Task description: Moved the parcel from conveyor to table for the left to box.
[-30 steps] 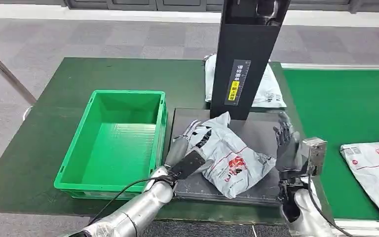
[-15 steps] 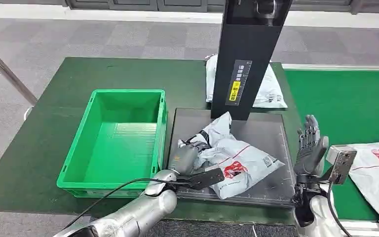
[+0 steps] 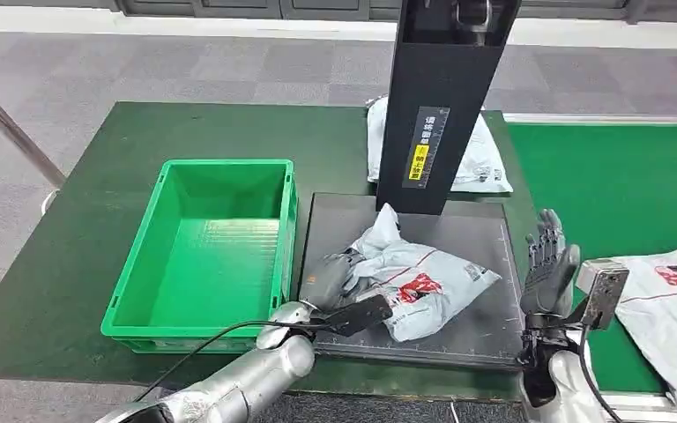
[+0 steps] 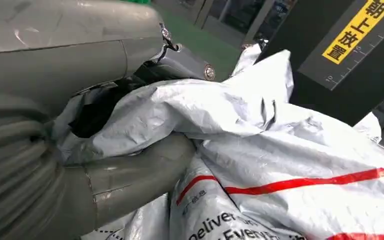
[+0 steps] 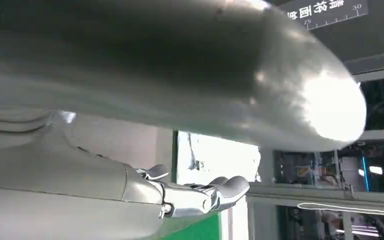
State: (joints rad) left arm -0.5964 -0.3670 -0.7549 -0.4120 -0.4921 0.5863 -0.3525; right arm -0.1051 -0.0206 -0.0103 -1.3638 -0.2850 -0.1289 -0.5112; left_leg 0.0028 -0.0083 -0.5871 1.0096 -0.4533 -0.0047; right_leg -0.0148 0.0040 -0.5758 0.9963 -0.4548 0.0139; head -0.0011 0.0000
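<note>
The crumpled grey plastic mailer parcel already lies on the black pad on the bench, the left hand clamped on it, right hand spread empty, and boxing into the green plastic crate remains.

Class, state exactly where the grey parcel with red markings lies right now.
In the head view, the parcel lies crumpled on the black platform, right of the green crate and below the black post; the left robot hand grips its left end.

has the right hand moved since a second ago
Yes. The right hand has pulled away from the parcel, off the black pad and out toward the green conveyor.
</note>
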